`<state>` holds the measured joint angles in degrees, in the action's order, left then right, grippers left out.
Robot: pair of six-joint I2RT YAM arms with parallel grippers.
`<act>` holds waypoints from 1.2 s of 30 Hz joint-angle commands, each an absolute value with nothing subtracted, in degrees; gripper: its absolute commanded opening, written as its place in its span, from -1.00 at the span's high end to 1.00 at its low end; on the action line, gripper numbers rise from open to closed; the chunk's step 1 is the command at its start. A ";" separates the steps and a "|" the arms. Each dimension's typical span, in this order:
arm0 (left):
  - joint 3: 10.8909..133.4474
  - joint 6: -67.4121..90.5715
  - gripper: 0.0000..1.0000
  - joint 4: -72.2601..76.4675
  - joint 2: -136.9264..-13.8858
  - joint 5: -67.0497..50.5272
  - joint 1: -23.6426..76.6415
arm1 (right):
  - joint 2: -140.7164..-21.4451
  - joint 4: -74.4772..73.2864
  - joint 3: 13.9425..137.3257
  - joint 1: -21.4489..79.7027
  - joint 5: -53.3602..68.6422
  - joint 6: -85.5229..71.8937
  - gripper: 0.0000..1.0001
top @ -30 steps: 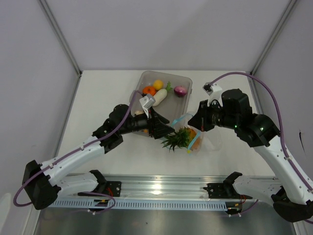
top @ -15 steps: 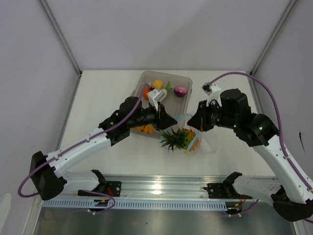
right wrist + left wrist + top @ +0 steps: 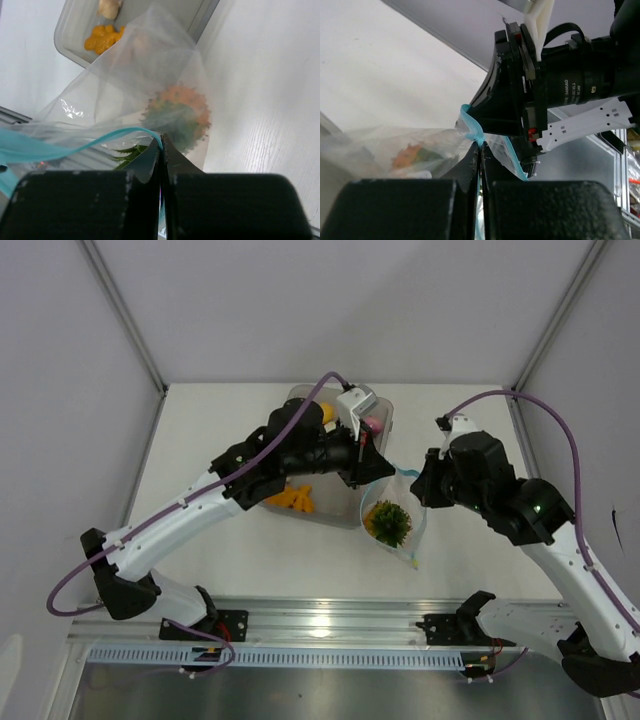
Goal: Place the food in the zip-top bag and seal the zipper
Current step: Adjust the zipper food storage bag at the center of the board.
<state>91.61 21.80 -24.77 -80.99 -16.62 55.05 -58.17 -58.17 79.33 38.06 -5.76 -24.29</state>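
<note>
The zip-top bag (image 3: 393, 524) hangs between both grippers, clear and crinkly, with a green leafy sprig (image 3: 390, 521) and an orange piece inside. My left gripper (image 3: 383, 468) reaches over the tray and is shut on the zipper (image 3: 470, 120) at the bag's left mouth corner. My right gripper (image 3: 419, 489) is shut on the same light blue zipper (image 3: 75, 145) at the opposite side. In the left wrist view my left gripper (image 3: 480, 147) pinches the strip, with the bag (image 3: 395, 150) to its left. In the right wrist view my right gripper (image 3: 162, 137) holds the bag (image 3: 150, 75) above the sprig (image 3: 177, 115).
The grey clear tray (image 3: 300, 395) lies behind and left of the bag, partly under the left arm. It holds orange bits (image 3: 293, 498), a yellow lemon (image 3: 323, 412) and a purple onion (image 3: 376, 424). The right wrist view shows the tray's corner (image 3: 65, 47) with orange bits (image 3: 102, 37).
The left arm swung from the bag's left side over the tray to the bag's mouth and shut on the zipper. The bag rose upright, and the sprig now sits inside it.
</note>
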 commanded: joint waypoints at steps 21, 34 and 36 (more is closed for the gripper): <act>109.24 20.74 0.99 -29.01 -98.44 -20.74 56.69 | -53.25 -65.74 80.33 38.23 -11.78 -24.87 0.22; 108.55 19.16 0.99 -28.83 -98.35 -24.35 56.69 | -57.39 -63.20 79.98 37.79 -19.42 -21.27 0.28; 108.11 18.55 0.99 -29.00 -98.09 -24.17 56.69 | -57.66 -62.58 79.63 37.79 -19.86 -21.36 0.47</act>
